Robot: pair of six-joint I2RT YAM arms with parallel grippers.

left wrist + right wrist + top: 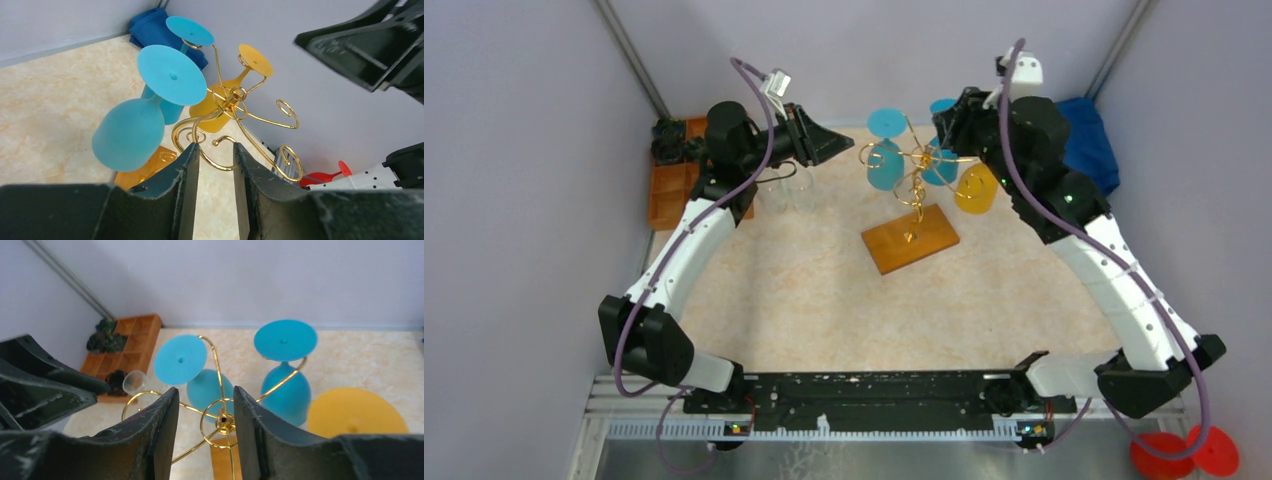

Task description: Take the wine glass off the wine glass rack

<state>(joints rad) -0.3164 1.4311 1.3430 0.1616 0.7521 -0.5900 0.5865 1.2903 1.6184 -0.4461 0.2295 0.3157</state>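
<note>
Left hand (215, 150) and right hand (206, 392) flank the wine glass rack (911, 238) on the bench (824, 300), both released and empty. A blue wine glass (129, 132) hangs upside down nearest the left hand. Pinching its stem and sliding it outward along the wire seems safest.

Lighting is even, diffuse and moderately bright across all three views, falling from above. Shadows on the table (824, 300) are faint and soft-edged. Small highlights glint on the wine glass rack (230, 97) wire. Left claw (216, 147) and right claw (205, 390) render slightly soft close to the lens.
</note>
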